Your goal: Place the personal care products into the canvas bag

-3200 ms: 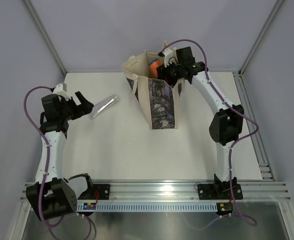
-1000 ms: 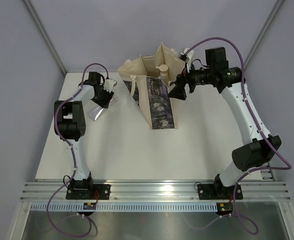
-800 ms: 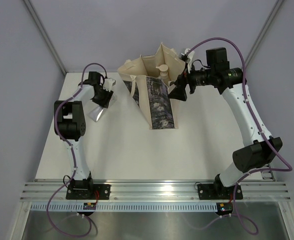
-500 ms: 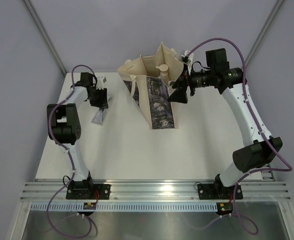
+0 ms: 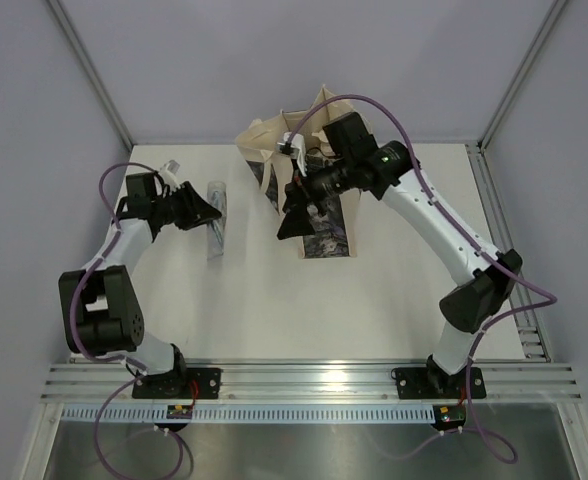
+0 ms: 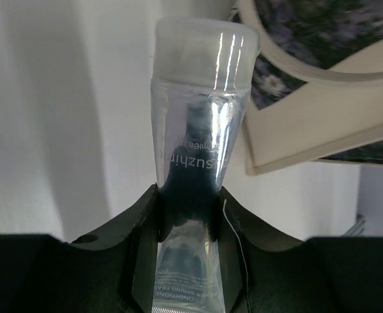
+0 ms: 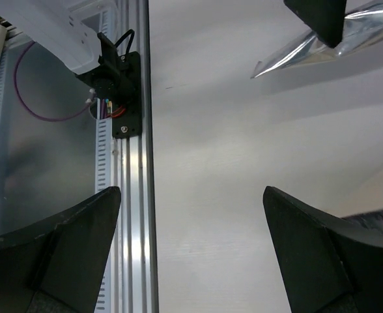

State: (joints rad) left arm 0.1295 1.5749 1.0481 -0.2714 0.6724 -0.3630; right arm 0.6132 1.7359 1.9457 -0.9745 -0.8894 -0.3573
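Note:
A silver tube, one of the personal care products, is clamped between the fingers of my left gripper, left of the canvas bag. In the left wrist view the tube points away with its clear cap at the far end, and the left gripper is shut on its middle. It is off the table. My right gripper hangs open over the bag's front left corner, holding nothing. The right gripper faces the bare table. The bag's contents are hidden.
The bag's cream edge and printed panel lie just right of the tube's cap. An aluminium rail with the left arm's base runs along the near table edge. The right wrist view also catches the tube at top right.
My left gripper has closed on the silver tube and turned it to point fore-and-aft. The right arm has swung from the bag's right side to its front left corner.

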